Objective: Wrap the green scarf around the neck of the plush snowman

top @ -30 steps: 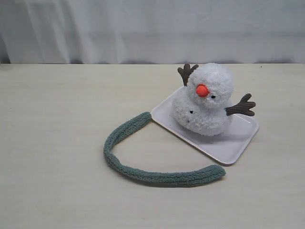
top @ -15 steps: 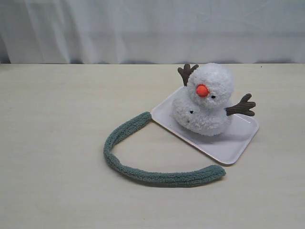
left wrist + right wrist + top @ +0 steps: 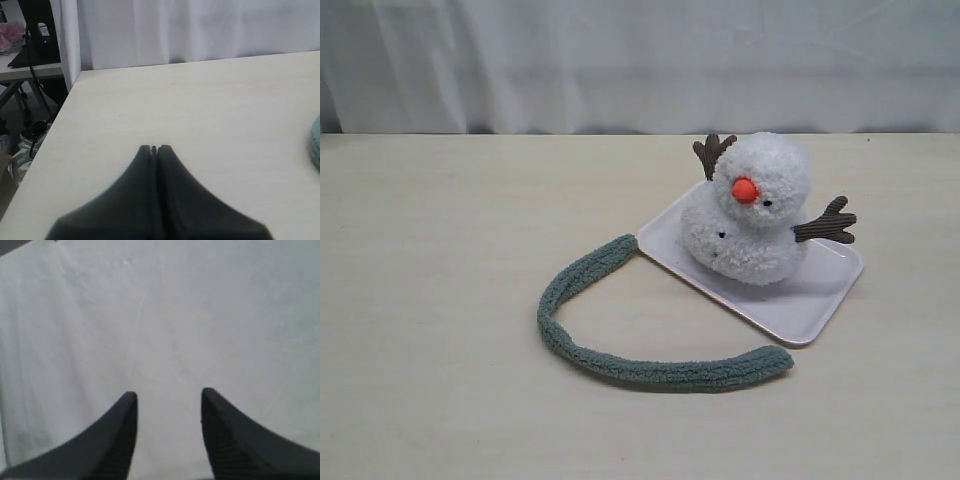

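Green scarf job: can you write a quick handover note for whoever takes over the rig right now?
Tools: left tool shut and empty over the table; right tool open and empty, facing white curtain.
Things: green scarf lies in a U on the table beside the white tray, unheld; plush snowman sits on the tray, neck bare.
Done: nothing. Left: grasp the scarf, wrap it round the neck.

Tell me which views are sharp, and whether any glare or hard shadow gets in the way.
Exterior view: sharp, evenly lit, no glare, only a faint shadow beside the plush snowman on the tray; green scarf crisp. Left wrist view: table in focus, shut left gripper blurred up close. Right wrist view: soft throughout, open right gripper against plain white cloth.
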Controlling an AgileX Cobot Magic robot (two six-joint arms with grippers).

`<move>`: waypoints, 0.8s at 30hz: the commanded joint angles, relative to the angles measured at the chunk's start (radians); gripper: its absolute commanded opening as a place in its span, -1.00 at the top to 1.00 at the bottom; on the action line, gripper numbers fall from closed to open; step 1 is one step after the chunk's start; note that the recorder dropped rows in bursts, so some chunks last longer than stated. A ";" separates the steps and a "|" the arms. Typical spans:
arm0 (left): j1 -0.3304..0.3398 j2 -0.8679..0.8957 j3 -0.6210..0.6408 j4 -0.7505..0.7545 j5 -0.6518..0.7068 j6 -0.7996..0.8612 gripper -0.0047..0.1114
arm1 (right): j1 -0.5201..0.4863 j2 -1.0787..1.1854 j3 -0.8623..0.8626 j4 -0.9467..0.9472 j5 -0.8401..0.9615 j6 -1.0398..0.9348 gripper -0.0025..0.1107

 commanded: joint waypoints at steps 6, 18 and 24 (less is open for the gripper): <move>0.004 -0.002 0.003 0.001 -0.013 0.004 0.92 | -0.002 0.294 -0.353 0.091 0.607 -0.290 -0.40; 0.004 -0.002 0.003 0.001 -0.013 0.004 0.92 | -0.002 0.761 -0.477 1.283 1.044 -1.483 -0.25; 0.004 -0.002 0.003 0.001 -0.013 0.004 0.92 | 0.088 0.890 -0.479 1.250 0.859 -1.542 -0.20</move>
